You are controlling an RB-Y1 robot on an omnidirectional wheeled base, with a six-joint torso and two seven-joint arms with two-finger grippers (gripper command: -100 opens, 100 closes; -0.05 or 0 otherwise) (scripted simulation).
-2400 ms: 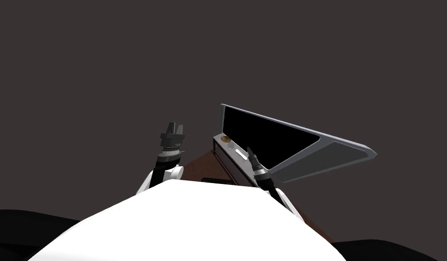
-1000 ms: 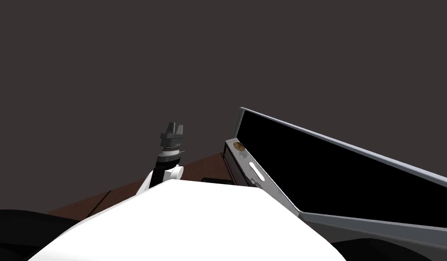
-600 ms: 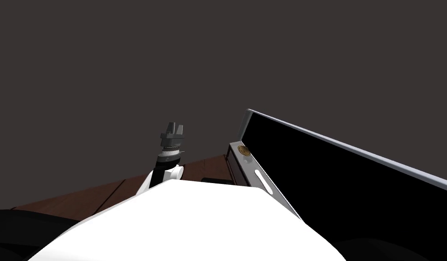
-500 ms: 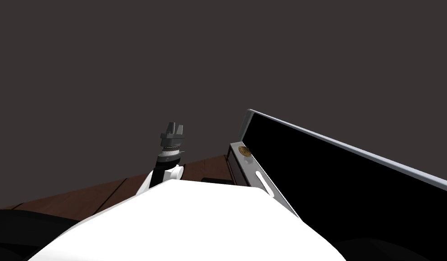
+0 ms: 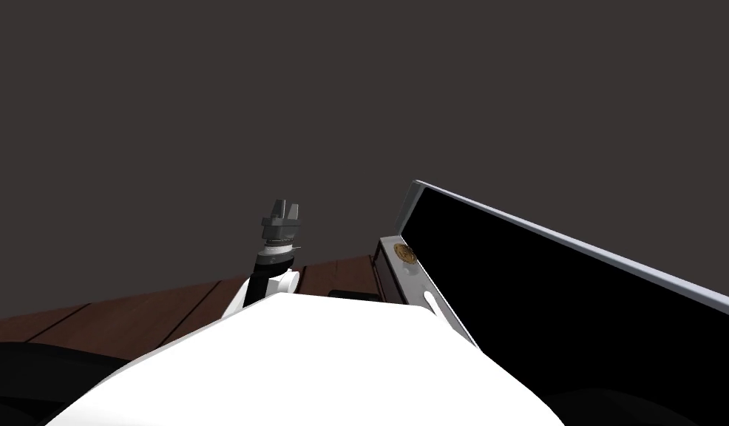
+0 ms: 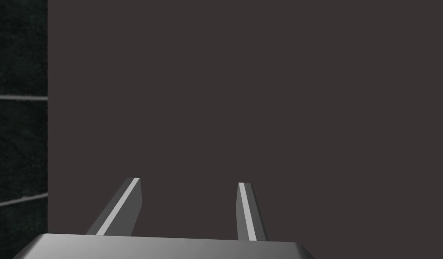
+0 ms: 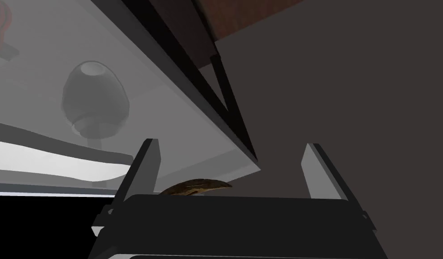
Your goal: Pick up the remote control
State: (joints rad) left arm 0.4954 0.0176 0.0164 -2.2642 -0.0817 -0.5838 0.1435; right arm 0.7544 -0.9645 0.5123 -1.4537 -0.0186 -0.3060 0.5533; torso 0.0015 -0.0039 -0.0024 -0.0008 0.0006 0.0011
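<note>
White and slim, the remote control (image 5: 432,302) lies on the grey surface (image 5: 418,278) at the foot of the black television (image 5: 577,310), near a brass-coloured disc (image 5: 406,254). The right claw (image 7: 232,144) stands wide open and empty at that surface's edge, the disc close against its body. The left claw (image 5: 283,211) is raised well left of the surface, fingers parted, holding nothing.

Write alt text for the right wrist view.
The right hand, fingers open, faces the corner of a light grey surface, with a brown-gold rounded object peeking above the hand's dark body beside one finger. A grey egg-shaped object shows farther along that surface, and a dark grey wall lies beyond.
</note>
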